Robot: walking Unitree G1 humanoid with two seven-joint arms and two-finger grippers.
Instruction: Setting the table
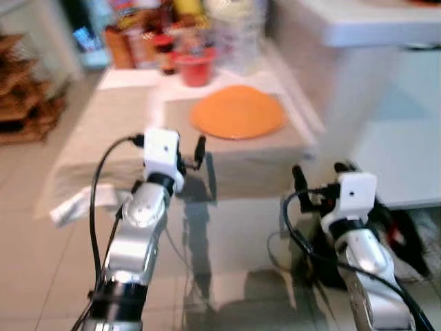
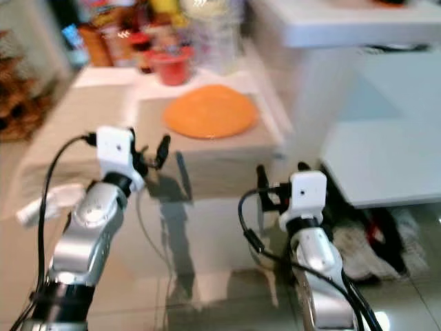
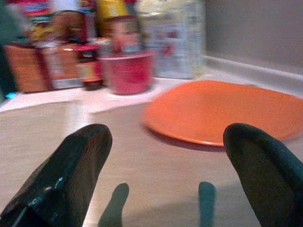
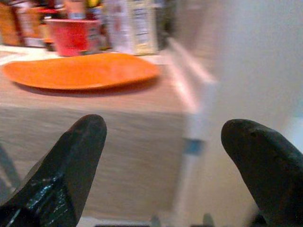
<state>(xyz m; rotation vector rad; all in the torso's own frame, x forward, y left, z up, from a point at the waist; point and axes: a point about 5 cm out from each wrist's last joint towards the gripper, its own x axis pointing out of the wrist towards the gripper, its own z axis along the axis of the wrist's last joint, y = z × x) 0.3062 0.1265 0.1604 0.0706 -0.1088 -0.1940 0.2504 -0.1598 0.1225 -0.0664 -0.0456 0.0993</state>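
With both the left gripper point(image 3: 165, 179) and right gripper point(image 4: 165, 165) spread empty, the orange plate point(image 1: 238, 112) ahead looks stiff, breakable, best pinched at its near rim.

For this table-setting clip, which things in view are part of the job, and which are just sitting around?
Part of the job:
orange plate lying flat on the table
left gripper, open, raised at the table's near edge
right gripper, open, lower, off the table's corner

Just sitting around:
red cup behind the plate
bottles and packets at the far end
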